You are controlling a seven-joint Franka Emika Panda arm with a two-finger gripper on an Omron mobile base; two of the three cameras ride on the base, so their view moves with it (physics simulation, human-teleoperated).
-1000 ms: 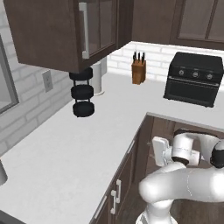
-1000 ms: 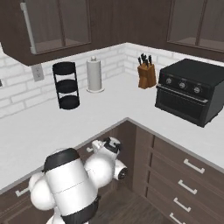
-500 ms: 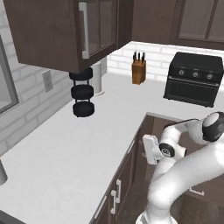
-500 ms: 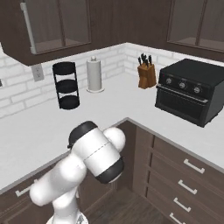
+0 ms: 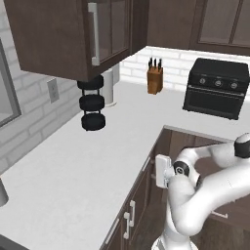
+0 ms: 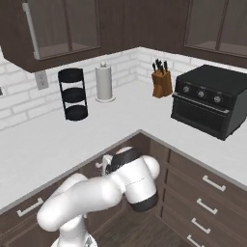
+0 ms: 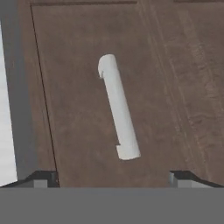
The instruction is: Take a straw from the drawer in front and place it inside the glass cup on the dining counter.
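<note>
Fingers (image 7: 43, 177) of the gripper (image 7: 113, 178) stand wide apart at the bottom of the hand view, holding nothing. Right above them, in the middle of that view, sits the drawer (image 7: 74, 87), shut, with its silver bar handle (image 7: 118, 107) slanting across the brown wood. I think the bar is hard, smooth and a bit slippery, so grab it across its middle. The straw inside should be very light and thin, easy to bend.
</note>
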